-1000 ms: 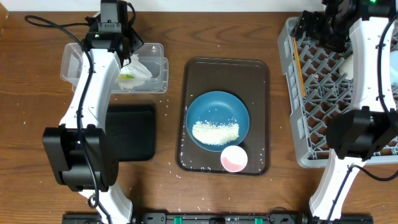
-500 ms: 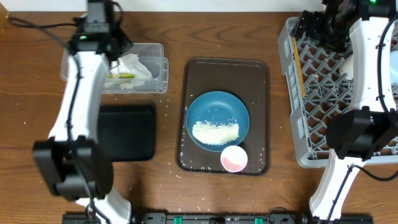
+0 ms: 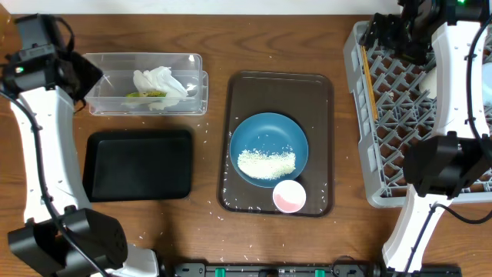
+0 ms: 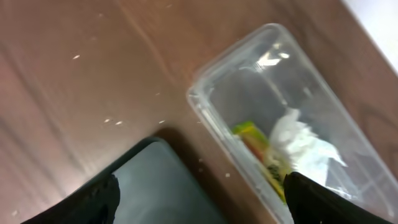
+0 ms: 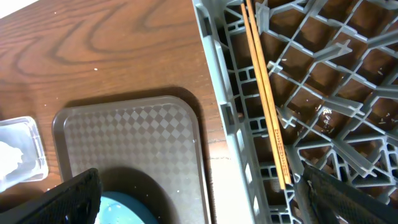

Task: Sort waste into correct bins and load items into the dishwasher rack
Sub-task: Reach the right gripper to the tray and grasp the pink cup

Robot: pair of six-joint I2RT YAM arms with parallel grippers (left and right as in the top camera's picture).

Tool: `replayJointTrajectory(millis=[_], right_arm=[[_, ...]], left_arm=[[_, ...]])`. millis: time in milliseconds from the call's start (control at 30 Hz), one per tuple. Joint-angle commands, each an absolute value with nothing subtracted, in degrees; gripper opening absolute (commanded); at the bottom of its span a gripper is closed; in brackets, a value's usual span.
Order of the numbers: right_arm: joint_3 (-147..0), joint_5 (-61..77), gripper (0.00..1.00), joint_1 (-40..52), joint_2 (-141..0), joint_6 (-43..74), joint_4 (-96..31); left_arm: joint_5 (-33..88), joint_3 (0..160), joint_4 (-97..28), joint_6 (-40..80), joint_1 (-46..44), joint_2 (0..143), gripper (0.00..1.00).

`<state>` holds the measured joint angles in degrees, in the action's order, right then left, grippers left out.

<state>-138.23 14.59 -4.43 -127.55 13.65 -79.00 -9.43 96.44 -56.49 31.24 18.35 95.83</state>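
The clear tub (image 3: 196, 81) holds the crumpled white tissue (image 3: 157, 79) and the yellow-green wrapper (image 3: 146, 95); both also show in the left wrist view, the tissue (image 4: 305, 144) beside the wrapper (image 4: 255, 140). The black tray (image 3: 138, 163) lies below the tub. The dark-blue dish (image 3: 268, 131) holds a heap of rice (image 3: 266, 162) on the brown tray, with the pink cup (image 3: 289, 196) beside it. The chopsticks (image 5: 266, 93) lie in the grey rack (image 3: 367, 115). My left gripper (image 3: 73, 73) is open and empty, left of the tub. My right gripper (image 3: 392, 35) is open and empty over the rack's far left corner.
The brown serving tray (image 3: 319, 85) sits mid-table. Loose rice grains are scattered on the wood near its front left corner. The right arm stretches over the rack. A white object shows at the rack's right edge (image 3: 430, 81), partly hidden by the arm.
My left arm has swung away from over the tub to the far left, uncovering the tub and the black tray. The right arm has not moved.
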Motion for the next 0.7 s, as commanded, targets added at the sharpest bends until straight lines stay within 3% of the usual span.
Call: replayJointTrajectory(millis=[0,333,467,567,667], right_arm=[[-138.7,14.8,0.99,-4.0,-126.3,14.3,-79.1],[-138.7,15.8,0.99,-4.0,-126.3,15.0,-77.0],[-138.7,26.1,0.99,-3.7,-126.3,16.2,-81.2],[-138.6,35.6,0.99,-1.7,-126.3,11.3,-82.6],[-138.6,34.7,0.97,2.1,-126.3,6.0,-86.8]], left_arm=[[-10.2,96.9,-57.0,30.6,19.8,96.1,0.88],[-10.1,96.9,-57.0,27.0,22.0,96.1,0.88],[-10.1,96.9,-56.9,27.0,22.0,96.1,0.88],[-10.1,96.9,-57.0,27.0,22.0,96.1,0.88],[-10.1,96.9,-57.0,27.0,22.0,96.1,0.88]])
